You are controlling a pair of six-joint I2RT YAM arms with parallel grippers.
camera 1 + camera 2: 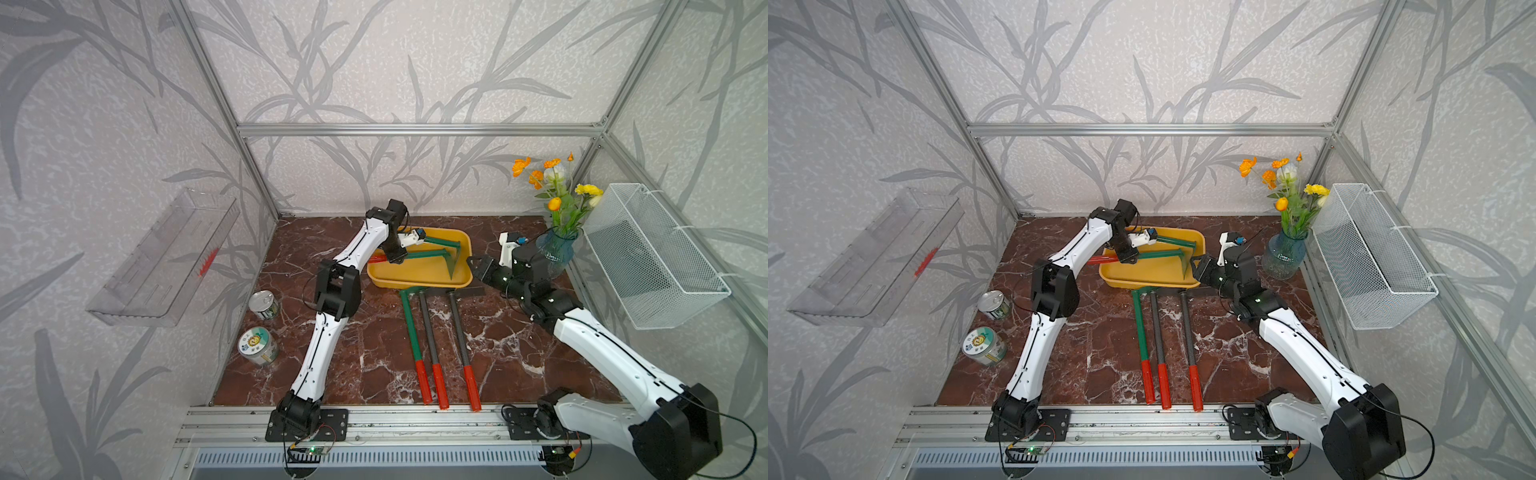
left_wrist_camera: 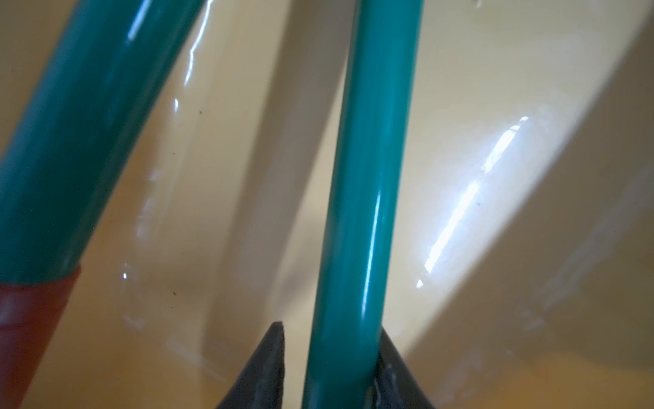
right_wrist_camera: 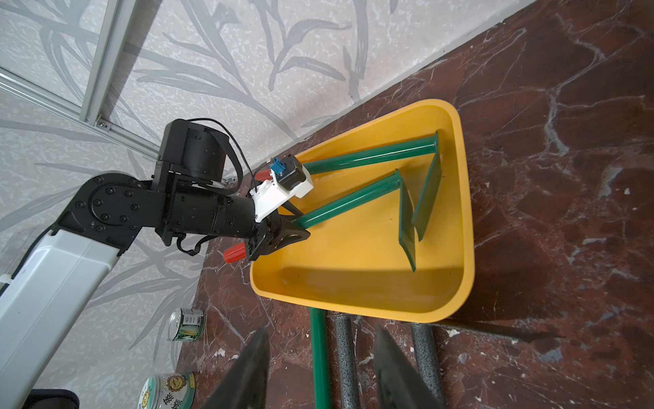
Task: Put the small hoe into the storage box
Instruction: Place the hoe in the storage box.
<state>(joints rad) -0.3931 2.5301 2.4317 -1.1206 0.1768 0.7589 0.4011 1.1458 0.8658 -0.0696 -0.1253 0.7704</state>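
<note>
I have the yellow storage box [image 1: 419, 276] sitting mid-frame in both top views, at the far side of the brown marble worktop [image 1: 374, 353]. The small hoe [image 1: 428, 254] is in it. Its green shaft runs across the box floor, its blade is down near the box's right wall, and its red grip [image 3: 235, 253] pokes out over the left rim. A second green hoe [image 1: 440, 241] lies just above it in the frame, also inside the box, and the two blades sit close together at the right end. My left gripper [image 3: 304, 223] is at the small hoe's shaft, just inside the left rim. In the left wrist view the shaft [image 2: 368, 177] passes between the black fingertips [image 2: 272, 361]. One tip is against it and a sliver of yellow shows between the shaft and the other, so the jaws are slack around the shaft rather than clamped on it. My right gripper [image 1: 473, 264] hangs just off the box's right edge. In the right wrist view its jaws stand apart with nothing between them, only the worktop and a green and a grey tool shaft beyond. Below the box in the frame, three long tools with red grips lie side by side on the worktop, one green-shafted [image 1: 411, 328] and two grey-shafted [image 1: 430, 332]. At the left edge there are two tins [image 1: 264, 304]. A blue glass vase of flowers [image 1: 555, 249] stands at the right, next to the white wire basket [image 1: 652, 257].
</note>
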